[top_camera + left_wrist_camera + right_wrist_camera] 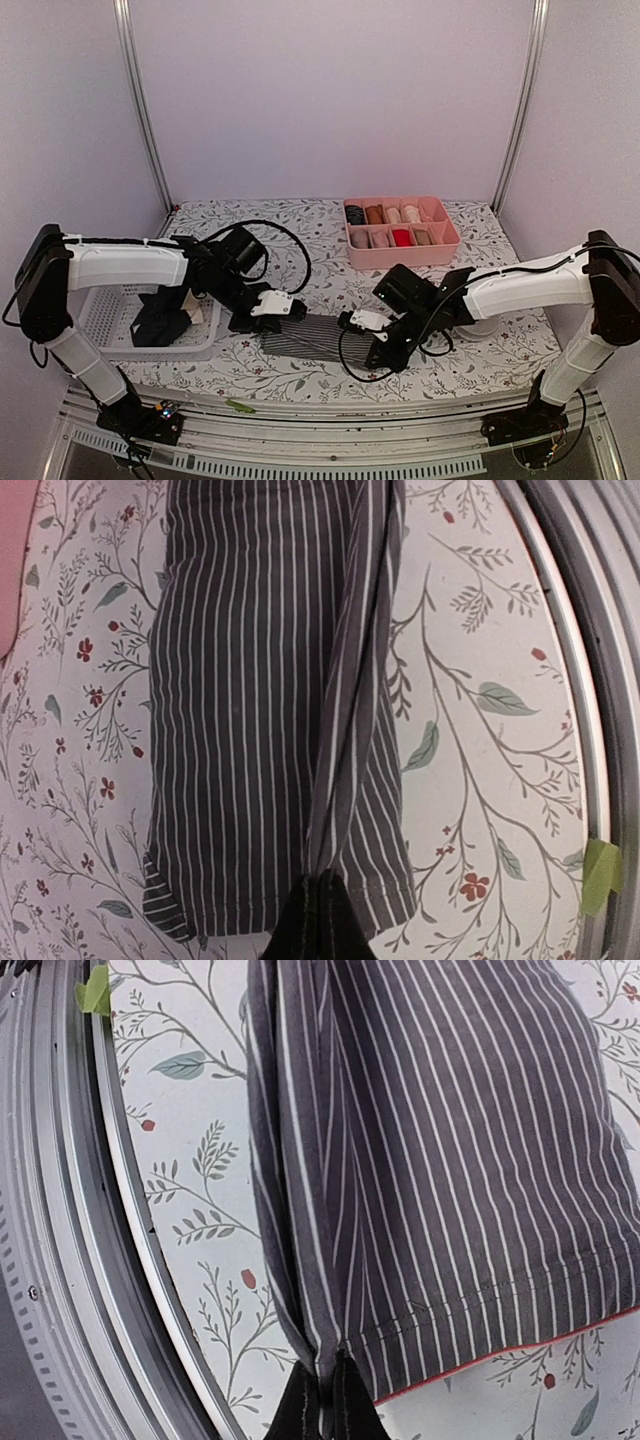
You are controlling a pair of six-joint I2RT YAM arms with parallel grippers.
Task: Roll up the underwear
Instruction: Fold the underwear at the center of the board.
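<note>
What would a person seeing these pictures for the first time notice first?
The grey-and-white striped cloth garment lies stretched on the floral-printed table, with the left hand and the right hand each pinching one end of it. Behind it stands a pink plastic divided tray holding small rolled items, and a white plastic mesh basket with dark cloth sits at the left.

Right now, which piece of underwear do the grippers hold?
The striped one on the table, pinched at both ends; the black one lies in the basket, untouched.
</note>
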